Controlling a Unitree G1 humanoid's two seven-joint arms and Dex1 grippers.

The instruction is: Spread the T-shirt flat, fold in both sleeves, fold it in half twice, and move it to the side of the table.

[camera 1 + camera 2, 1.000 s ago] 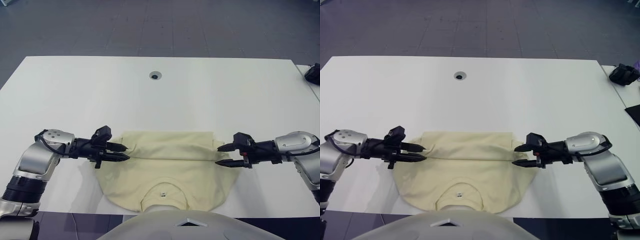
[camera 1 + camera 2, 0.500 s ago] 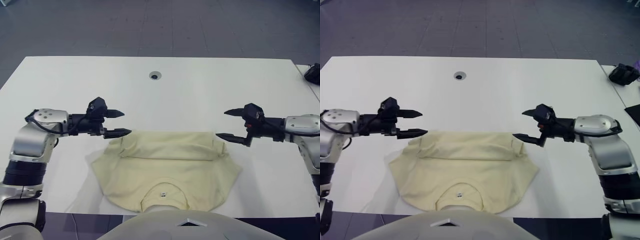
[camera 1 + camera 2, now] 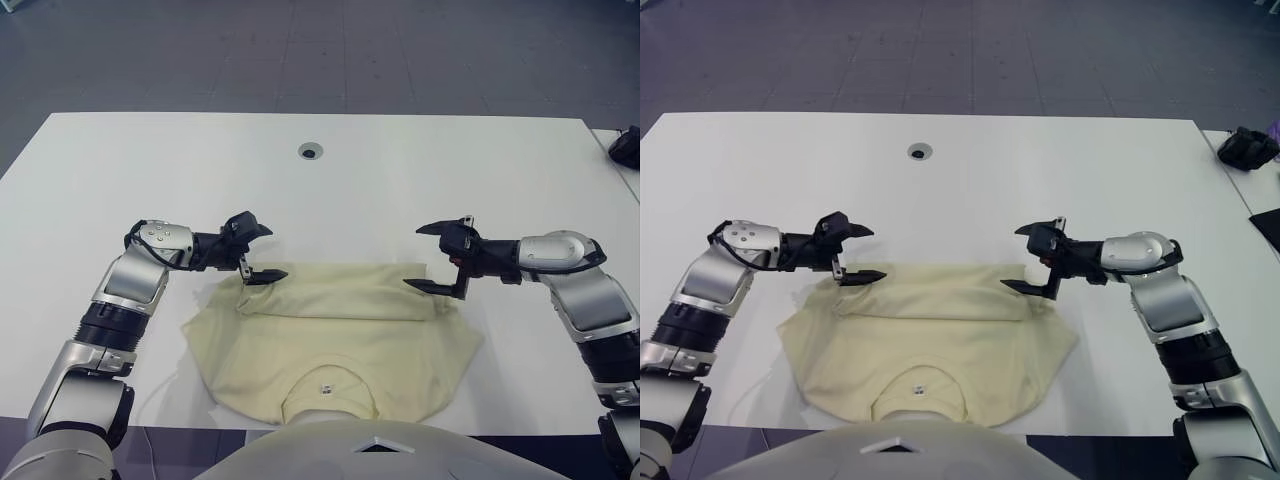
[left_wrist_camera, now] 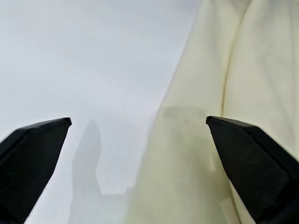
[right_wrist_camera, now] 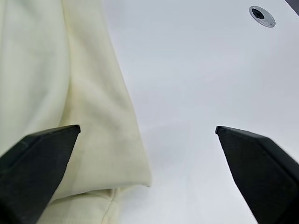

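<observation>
You have the left end effector (image 3: 272,252) and right end effector (image 3: 418,257) both spread; the T-shirt (image 3: 335,340) lies between them on the surface (image 3: 400,170), its far corners just beneath each.

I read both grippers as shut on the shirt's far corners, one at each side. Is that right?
Not quite. The left gripper and right gripper are at the far corners of the shirt, one at each side, but both are open and grip nothing. Each wrist view shows its fingers spread wide apart.
</observation>
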